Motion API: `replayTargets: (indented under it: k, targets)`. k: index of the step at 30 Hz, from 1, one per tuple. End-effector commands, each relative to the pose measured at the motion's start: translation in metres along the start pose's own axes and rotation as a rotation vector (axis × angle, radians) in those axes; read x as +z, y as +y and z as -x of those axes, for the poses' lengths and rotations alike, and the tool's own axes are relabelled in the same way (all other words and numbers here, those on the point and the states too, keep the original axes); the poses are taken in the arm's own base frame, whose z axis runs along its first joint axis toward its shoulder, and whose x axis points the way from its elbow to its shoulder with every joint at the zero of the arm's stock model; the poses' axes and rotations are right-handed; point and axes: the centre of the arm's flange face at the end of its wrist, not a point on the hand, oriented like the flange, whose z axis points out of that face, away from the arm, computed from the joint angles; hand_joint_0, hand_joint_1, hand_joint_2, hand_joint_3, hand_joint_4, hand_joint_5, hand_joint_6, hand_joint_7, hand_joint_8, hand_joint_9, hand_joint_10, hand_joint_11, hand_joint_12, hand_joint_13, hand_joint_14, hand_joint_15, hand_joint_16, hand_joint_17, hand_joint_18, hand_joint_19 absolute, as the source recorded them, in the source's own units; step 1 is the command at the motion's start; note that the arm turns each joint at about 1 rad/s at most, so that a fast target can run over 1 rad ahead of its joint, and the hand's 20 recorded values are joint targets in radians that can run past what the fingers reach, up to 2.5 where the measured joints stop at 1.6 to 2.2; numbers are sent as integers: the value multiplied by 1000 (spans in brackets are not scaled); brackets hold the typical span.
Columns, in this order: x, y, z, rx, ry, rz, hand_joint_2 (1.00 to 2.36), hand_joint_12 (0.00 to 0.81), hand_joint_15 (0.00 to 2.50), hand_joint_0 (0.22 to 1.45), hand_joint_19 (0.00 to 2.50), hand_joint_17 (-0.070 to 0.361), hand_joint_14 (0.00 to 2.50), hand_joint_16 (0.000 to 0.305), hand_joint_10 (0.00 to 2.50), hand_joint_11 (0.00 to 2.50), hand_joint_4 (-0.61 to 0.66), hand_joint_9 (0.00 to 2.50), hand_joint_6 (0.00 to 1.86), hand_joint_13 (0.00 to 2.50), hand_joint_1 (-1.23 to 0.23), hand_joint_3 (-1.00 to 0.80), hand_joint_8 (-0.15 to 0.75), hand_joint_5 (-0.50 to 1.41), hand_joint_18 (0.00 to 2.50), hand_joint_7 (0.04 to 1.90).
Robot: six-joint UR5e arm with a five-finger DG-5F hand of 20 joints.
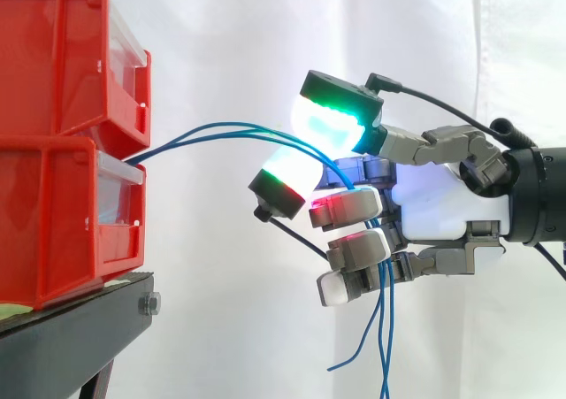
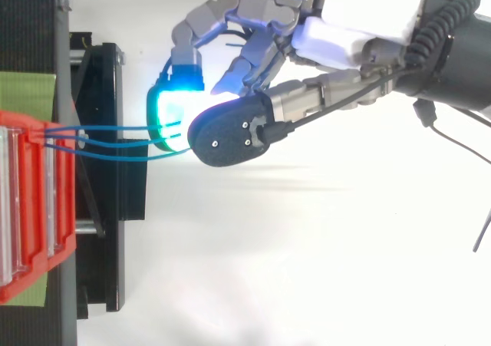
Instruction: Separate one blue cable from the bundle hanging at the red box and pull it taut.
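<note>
Hand (image 1: pixel 433 200) at frame centre was curled round blue cables (image 2: pixel 115 127) from red bins (image 1: pixel 62 213) at left, apparently pinching them between glowing pads (image 1: pixel 327 120).

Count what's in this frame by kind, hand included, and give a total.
Red bins: 2
Blue cables: 3
Black stand: 1
Hand: 1
Total: 7
</note>
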Motion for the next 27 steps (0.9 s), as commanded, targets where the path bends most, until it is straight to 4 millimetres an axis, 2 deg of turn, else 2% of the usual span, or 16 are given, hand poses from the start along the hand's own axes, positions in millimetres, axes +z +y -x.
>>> replayTargets:
  k: [1, 13, 16, 17, 19, 23, 27]
  targets:
    - [0, 0, 3, -1, -4, -2, 1000, 283, 1198, 696, 662, 93, 30, 41, 8, 1603, -134, 1169, 930, 1135, -967, -500, 139, -212, 700, 1033]
    - [0, -2, 4, -1, -9, -10, 1000, 282, 1208, 640, 674, 93, 30, 42, 8, 1602, -121, 1163, 922, 1128, -969, -500, 154, -218, 683, 1031]
    - [-1, -1, 5, -3, -8, -16, 1000, 291, 1197, 560, 676, 99, 29, 44, 8, 1608, -76, 1145, 921, 1126, -976, -500, 165, -224, 679, 989]
    - [-2, -2, 5, -3, -7, -19, 1000, 311, 1190, 506, 685, 106, 28, 47, 5, 1592, -38, 1141, 917, 1130, -963, -500, 196, -227, 688, 955]
    - [-2, -4, 5, -5, -6, -26, 1000, 323, 1185, 486, 680, 111, 26, 49, 3, 1575, -16, 1148, 914, 1133, -947, -500, 207, -228, 694, 923]
    - [-2, -3, 5, -5, -7, -25, 1000, 339, 1180, 461, 698, 118, 24, 52, 5, 1551, 5, 1173, 894, 1154, -694, -500, 225, -223, 714, 859]
    - [-2, -3, 5, -5, -7, -25, 1000, 322, 1185, 510, 721, 111, 26, 49, 6, 1556, -17, 1177, 875, 1140, -558, -500, 209, -220, 701, 892]
